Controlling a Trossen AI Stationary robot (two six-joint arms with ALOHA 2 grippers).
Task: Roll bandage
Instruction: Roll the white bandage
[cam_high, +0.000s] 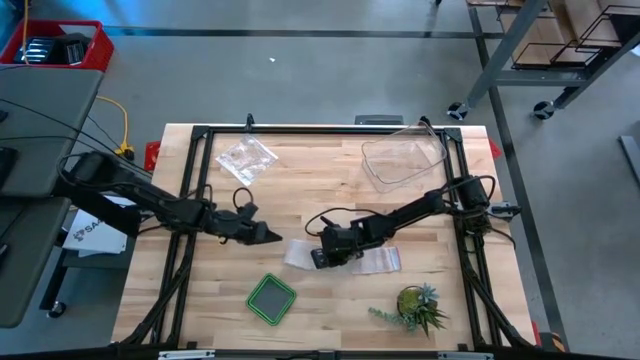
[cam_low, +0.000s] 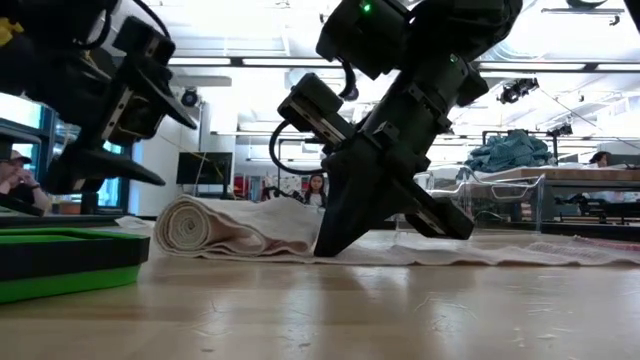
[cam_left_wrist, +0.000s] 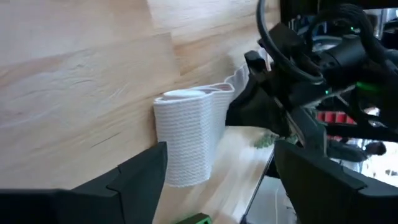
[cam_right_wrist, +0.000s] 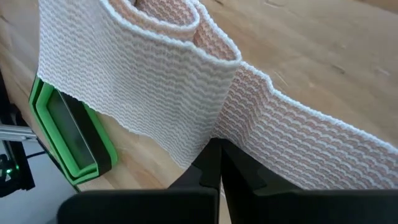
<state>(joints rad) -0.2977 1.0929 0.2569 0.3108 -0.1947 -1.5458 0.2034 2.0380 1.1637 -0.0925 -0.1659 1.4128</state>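
- Left gripper (cam_high: 272, 236) hangs spread wide — just beside the bandage (cam_high: 300, 253) roll, not touching.
- Right gripper (cam_low: 330, 245), clenched, pins the flat strip — tabletop (cam_high: 330, 300) beneath.

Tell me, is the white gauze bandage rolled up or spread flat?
Partly rolled: the white gauze bandage has one coiled end, the rest flat on the wooden table.

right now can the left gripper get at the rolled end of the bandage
Probably yes. The left gripper is open and points at the roll just ahead, with bare table between them. The right gripper, shut, presses the flat strip beyond the roll, not blocking it.
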